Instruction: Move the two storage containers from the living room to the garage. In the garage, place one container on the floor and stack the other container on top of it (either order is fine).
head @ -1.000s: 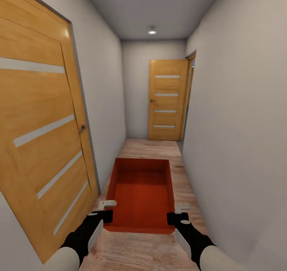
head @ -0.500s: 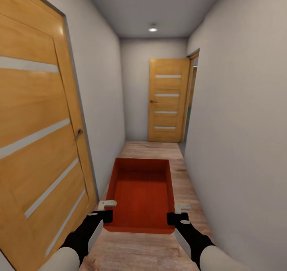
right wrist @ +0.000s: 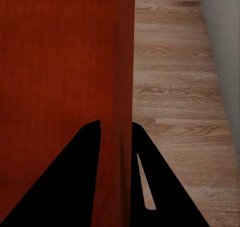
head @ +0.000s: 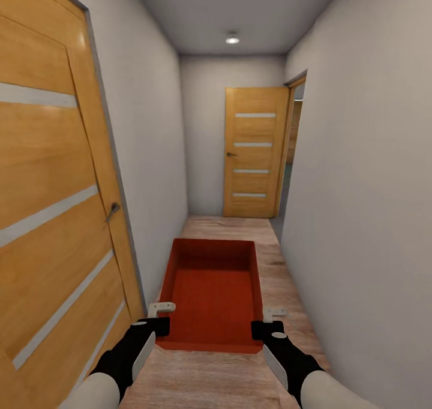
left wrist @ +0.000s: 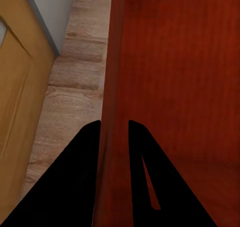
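Observation:
I hold one orange-red storage container [head: 213, 292] level in front of me above the wood-plank corridor floor. My left gripper [head: 157, 322] is shut on its left wall near the front corner, and my right gripper [head: 267, 324] is shut on its right wall. In the left wrist view the black fingers [left wrist: 85, 157] of the left gripper [left wrist: 114, 127] straddle the wall of the container [left wrist: 180, 77]. In the right wrist view the right gripper [right wrist: 116, 127] pinches the wall of the container [right wrist: 55, 62] the same way. The container is empty. The garage is out of view.
I am in a narrow corridor with grey-white walls. A wooden door [head: 48, 217] stands close on my left. Another wooden door [head: 255, 151] closes the far end, beside an open doorway [head: 295, 145] on the right. Plank floor [head: 282, 289] runs ahead.
The view has advanced along the corridor: the left door slides further out of frame and the far door looks slightly nearer. The container stays fixed between both grippers.

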`<state>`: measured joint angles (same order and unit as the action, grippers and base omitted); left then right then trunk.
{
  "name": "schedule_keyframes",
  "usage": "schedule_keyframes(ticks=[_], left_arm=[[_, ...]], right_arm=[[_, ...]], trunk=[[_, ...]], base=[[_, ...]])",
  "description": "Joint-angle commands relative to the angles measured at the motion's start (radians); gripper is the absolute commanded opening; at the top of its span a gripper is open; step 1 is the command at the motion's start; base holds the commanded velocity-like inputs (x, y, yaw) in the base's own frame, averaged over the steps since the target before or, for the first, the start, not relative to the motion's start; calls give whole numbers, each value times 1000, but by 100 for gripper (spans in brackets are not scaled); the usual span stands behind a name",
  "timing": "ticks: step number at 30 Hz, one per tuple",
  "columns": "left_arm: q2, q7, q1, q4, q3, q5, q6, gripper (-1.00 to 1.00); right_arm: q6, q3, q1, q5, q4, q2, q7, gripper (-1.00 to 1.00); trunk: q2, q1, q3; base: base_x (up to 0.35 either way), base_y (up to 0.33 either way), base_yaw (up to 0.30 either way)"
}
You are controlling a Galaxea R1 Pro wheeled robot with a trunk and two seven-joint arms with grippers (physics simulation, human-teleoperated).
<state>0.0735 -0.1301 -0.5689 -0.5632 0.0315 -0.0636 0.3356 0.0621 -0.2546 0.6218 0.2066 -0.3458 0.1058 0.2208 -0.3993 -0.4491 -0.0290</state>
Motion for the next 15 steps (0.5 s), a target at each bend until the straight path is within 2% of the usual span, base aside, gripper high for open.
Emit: schedule_keyframes(ticks=[1, 15], left_arm=[[-1, -11, 1, 0, -1, 14, 8, -100], [0, -11, 0, -1, -1, 13, 8, -100]], right_arm=[[5, 18, 1, -12, -19, -1, 57, -100], [4, 18, 1, -12, -19, -1, 56, -100]], trunk=[[-1, -1, 0], [-1, -1, 0]], base=[[313, 108, 0], [310, 103, 0]])
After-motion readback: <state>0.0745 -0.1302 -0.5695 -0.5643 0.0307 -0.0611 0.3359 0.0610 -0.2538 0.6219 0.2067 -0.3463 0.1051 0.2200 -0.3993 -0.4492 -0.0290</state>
